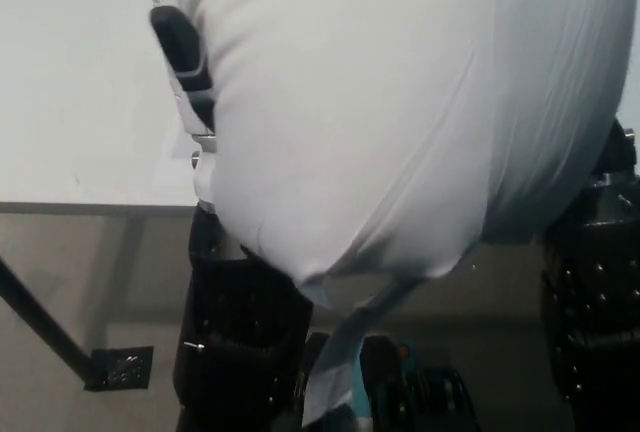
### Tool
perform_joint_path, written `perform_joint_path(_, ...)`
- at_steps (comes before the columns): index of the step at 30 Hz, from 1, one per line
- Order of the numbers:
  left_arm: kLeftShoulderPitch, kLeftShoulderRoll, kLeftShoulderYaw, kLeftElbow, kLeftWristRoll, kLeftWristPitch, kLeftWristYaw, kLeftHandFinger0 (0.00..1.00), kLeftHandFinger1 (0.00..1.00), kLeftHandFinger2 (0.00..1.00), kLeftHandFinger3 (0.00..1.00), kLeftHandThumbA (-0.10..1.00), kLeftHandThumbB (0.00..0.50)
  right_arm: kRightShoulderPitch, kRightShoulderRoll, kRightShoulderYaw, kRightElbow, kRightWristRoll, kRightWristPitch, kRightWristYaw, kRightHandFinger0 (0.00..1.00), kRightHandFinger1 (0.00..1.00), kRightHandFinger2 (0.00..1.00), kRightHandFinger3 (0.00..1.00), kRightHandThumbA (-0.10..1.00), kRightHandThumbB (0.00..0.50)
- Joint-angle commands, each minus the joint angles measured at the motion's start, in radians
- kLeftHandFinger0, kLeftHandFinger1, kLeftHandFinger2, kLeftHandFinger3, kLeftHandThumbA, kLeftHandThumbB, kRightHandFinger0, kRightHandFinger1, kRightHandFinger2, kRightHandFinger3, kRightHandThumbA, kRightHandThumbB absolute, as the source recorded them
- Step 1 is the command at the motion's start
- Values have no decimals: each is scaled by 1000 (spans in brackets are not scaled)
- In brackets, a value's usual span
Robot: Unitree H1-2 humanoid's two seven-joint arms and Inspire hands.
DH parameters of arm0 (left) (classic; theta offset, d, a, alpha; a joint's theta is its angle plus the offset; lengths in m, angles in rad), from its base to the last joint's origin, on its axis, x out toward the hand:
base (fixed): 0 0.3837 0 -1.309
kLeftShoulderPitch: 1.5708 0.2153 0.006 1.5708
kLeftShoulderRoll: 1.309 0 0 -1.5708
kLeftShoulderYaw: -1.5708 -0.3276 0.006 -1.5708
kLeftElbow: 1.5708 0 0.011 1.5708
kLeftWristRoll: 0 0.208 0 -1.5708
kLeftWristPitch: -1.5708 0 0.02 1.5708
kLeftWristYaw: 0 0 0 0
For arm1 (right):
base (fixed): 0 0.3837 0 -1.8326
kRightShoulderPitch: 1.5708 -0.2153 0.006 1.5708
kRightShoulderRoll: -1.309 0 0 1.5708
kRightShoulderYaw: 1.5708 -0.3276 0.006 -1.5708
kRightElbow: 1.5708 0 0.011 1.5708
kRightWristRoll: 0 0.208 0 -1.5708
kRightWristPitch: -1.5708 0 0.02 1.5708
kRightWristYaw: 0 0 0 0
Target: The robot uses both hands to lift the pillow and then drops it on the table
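Fingers mostly hidden behind the raised pillow (pixel 400 102).

Flat white table (pixel 80 102) with a smooth matte top fills the upper left; its near edge runs straight across, level. One tiny dark speck (pixel 77 178) lies on the top close to that edge. Below the edge, brownish floor (pixel 90 282); a dark slanted leg (pixel 40 324) meets a black foot plate (pixel 122 367) resting on it.

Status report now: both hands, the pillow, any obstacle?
Left hand partly, right hand fully hidden behind pillow, state unknown. Pillow raised above table, filling the view. No obstacle visible.
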Motion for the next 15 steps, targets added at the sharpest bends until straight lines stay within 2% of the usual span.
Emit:
perform_joint_path(1, -8, -22, -24, 115, 71, 45, -37, 1000, 1000, 1000, 1000, 1000, 42, -55, 20, 64, 25, 23, -53, 85, 1000, 1000, 1000, 1000, 1000, 275)
perform_joint_path(2, -10, -11, -5, 168, 56, 37, -27, 1000, 1000, 1000, 1000, 1000, 68, -48, 10, 63, 64, 19, -64, 85, 1000, 1000, 1000, 1000, 1000, 265)
perform_joint_path(4, -11, -10, 4, 189, 51, 32, -24, 1000, 1000, 1000, 1000, 1000, 77, -46, 5, 62, 77, 17, -68, 84, 1000, 1000, 1000, 1000, 1000, 261)
perform_joint_path(6, -18, -2, 47, 282, 7, 42, -16, 1000, 1000, 1000, 1000, 1000, 97, -38, -5, 57, 160, 22, -82, 78, 1000, 1000, 1000, 1000, 1000, 291)
perform_joint_path(7, -24, 0, 65, 321, -10, 35, -7, 1000, 1000, 1000, 1000, 1000, 82, -36, -5, 54, 187, 23, -84, 73, 1000, 1000, 1000, 1000, 1000, 283)
perform_joint_path(8, -32, 3, 84, 374, -20, 19, 3, 1000, 1000, 1000, 1000, 1000, 61, -34, -6, 51, 212, 19, -68, 69, 1000, 1000, 1000, 1000, 1000, 304)
perform_joint_path(10, -42, 6, 112, 443, -53, -2, 4, 1000, 1000, 1000, 1000, 1000, 46, -34, -9, 49, 258, 11, -88, 60, 1000, 1000, 1000, 1000, 1000, 275)
perform_joint_path(11, -54, 22, 135, 538, -75, -16, 1, 1000, 1000, 1000, 1000, 1000, 14, -37, -12, 46, 325, 12, -98, 57, 1000, 1000, 1000, 1000, 1000, 281)
perform_joint_path(12, -59, 33, 148, 599, -80, -22, 1, 1000, 1000, 1000, 1000, 1000, 11, -36, -15, 45, 364, 12, -99, 57, 1000, 1000, 1000, 1000, 1000, 281)
perform_joint_path(14, -68, 49, 170, 705, -79, -32, 14, 1000, 1000, 1000, 1000, 1000, 47, -31, -14, 40, 422, 23, -100, 62, 1000, 1000, 1000, 1000, 1000, 296)
perform_joint_path(15, -68, 51, 177, 732, -84, -42, 13, 1000, 1000, 1000, 1000, 1000, 37, -27, -15, 40, 436, 25, -102, 63, 1000, 1000, 1000, 1000, 1000, 288)
